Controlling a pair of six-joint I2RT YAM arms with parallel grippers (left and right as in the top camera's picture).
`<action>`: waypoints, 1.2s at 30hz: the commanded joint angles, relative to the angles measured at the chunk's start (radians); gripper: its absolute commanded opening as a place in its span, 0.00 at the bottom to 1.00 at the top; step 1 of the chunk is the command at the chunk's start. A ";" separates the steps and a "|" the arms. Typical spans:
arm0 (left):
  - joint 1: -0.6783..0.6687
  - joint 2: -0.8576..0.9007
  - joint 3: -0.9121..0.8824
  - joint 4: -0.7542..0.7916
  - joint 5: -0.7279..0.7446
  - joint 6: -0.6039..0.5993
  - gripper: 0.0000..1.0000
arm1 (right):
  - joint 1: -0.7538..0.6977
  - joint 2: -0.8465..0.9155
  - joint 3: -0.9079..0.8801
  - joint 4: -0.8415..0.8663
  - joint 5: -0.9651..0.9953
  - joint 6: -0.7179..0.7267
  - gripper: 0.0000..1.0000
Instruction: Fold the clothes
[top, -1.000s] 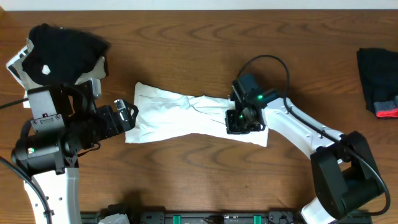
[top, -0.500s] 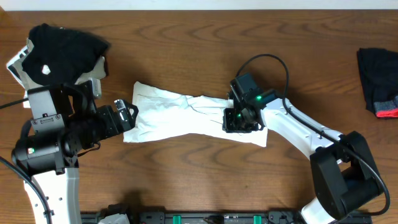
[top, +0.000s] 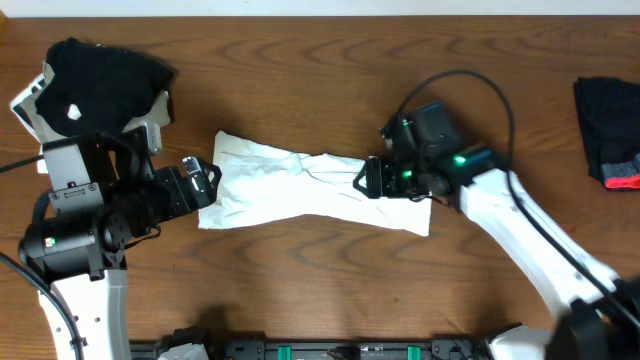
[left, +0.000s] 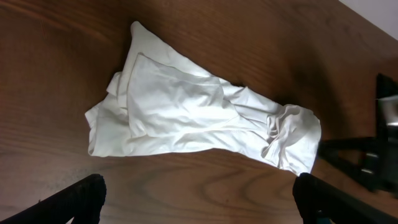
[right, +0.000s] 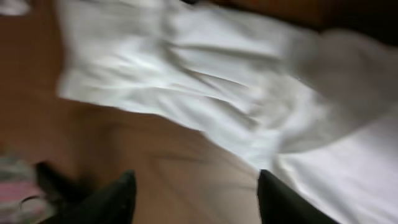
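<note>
The clothes are one white T-shirt, lying bunched in a long crumpled strip across the middle of the table; no print shows. My left gripper hovers open at the shirt's left end. In the left wrist view the T-shirt lies well ahead of the left gripper, with only bare wood between the wide-apart fingers. My right gripper is over the shirt's right part, open. The right wrist view is blurred: the T-shirt spreads above the right gripper, and nothing is held between its fingers.
A black garment with a white spot is draped over a stand at the far left. A black garment with red trim lies at the right edge. The right arm shows at the right of the left wrist view.
My right gripper went from shut on the shirt's right end to open, letting the cloth go, and it rose. The left arm has not moved.
</note>
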 joint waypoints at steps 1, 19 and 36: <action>-0.003 0.014 -0.004 0.003 -0.004 0.013 0.98 | -0.008 -0.063 0.017 -0.006 -0.018 -0.031 0.63; -0.003 0.151 -0.004 -0.012 -0.004 0.013 0.98 | -0.122 0.070 0.017 0.024 0.182 -0.005 0.68; -0.003 0.154 -0.004 -0.028 -0.004 0.013 0.98 | -0.100 0.270 0.017 0.178 0.029 0.028 0.38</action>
